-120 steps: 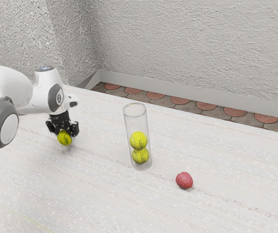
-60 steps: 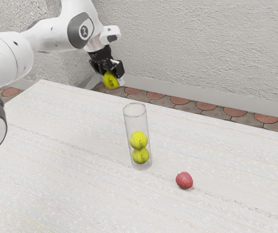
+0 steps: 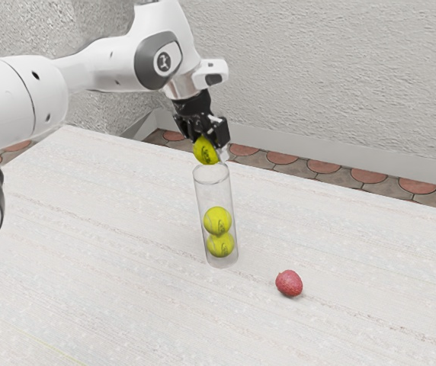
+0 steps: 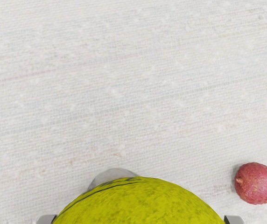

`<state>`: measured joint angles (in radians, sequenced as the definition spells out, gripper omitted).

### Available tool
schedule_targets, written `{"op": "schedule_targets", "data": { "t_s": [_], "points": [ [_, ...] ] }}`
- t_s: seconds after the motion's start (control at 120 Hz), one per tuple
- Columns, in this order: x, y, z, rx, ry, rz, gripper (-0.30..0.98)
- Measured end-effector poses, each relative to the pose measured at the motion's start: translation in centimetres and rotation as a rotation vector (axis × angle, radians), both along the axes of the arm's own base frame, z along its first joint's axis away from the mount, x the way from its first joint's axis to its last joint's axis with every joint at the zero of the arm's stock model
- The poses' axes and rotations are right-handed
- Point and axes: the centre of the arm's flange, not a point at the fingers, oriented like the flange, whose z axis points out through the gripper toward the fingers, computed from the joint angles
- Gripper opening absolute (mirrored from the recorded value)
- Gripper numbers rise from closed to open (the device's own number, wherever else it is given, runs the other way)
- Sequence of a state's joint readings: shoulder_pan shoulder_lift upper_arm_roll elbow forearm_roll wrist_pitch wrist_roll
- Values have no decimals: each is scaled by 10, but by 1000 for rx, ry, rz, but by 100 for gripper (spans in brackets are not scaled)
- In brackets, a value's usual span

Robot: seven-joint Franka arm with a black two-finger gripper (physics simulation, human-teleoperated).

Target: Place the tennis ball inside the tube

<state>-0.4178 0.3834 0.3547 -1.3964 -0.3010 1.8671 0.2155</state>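
The arm (image 3: 96,67) is reaching in from the exterior view's left, and its gripper (image 3: 209,150) is hovering above the table (image 3: 111,252) with its fingers closing on the tennis ball (image 3: 205,152) from two sides. That ball is hanging just over the open top of the clear tube (image 3: 209,194) — it is sitting above the rim, not inside, and whether it is touching the rim one cannot tell. In the wrist view the ball is bulging large between the fingertips, and a grey curve of the tube is peeking out from beneath it. The tube is standing upright on the table, in from the long far edge that is running beside the tiled floor (image 3: 323,167), and well apart from the far corner at the exterior view's left. Inside it two more balls are stacking up, the lower ball (image 3: 220,245) resting near the bottom and the upper ball (image 3: 217,220) sitting on top of it. A bumpy red fruit (image 3: 289,284) is lying on the table near the tube's base — toward the exterior view's right, and farther in from that far edge than the tube is standing.
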Motion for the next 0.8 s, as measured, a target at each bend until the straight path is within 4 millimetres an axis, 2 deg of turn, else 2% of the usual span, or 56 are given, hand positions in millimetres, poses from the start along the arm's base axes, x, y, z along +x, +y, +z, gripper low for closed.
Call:
{"op": "schedule_targets", "data": {
  "t_s": [0.217,0.417,0.608,0.8],
  "points": [
    [-6,-3,-2,-6,18,8,33],
    [-16,-23,4,3,16,-15,30],
    [-25,-13,0,7,33,9,30],
    [-18,-8,1,15,21,29,31]
  ]
}}
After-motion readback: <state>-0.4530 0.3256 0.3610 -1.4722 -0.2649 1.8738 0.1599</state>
